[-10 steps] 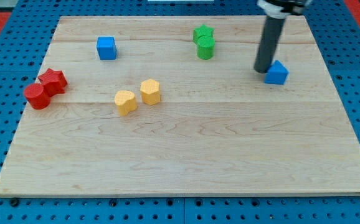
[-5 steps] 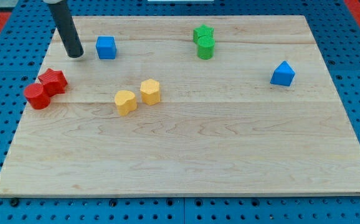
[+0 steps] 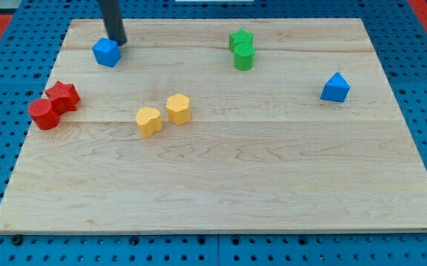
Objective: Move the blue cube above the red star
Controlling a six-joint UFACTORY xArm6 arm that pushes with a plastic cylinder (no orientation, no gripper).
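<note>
The blue cube [image 3: 106, 52] sits near the view's top left of the wooden board [image 3: 221, 185], turned at an angle. My tip [image 3: 119, 43] is just above and right of it, touching or nearly touching its upper right corner. The red star [image 3: 63, 97] lies at the view's left edge of the board, below and left of the cube, with a red cylinder [image 3: 44, 114] pressed against its lower left.
Two yellow blocks [image 3: 148, 121] [image 3: 178, 108] lie side by side left of centre. A green star [image 3: 240, 39] and a green cylinder [image 3: 244, 57] sit together at the view's top centre. A second blue block [image 3: 335, 88] is at the view's right.
My tip went from the right blue block across to the left, then round to the blue cube's upper right. The cube has slid left and a little up, and rotated.
</note>
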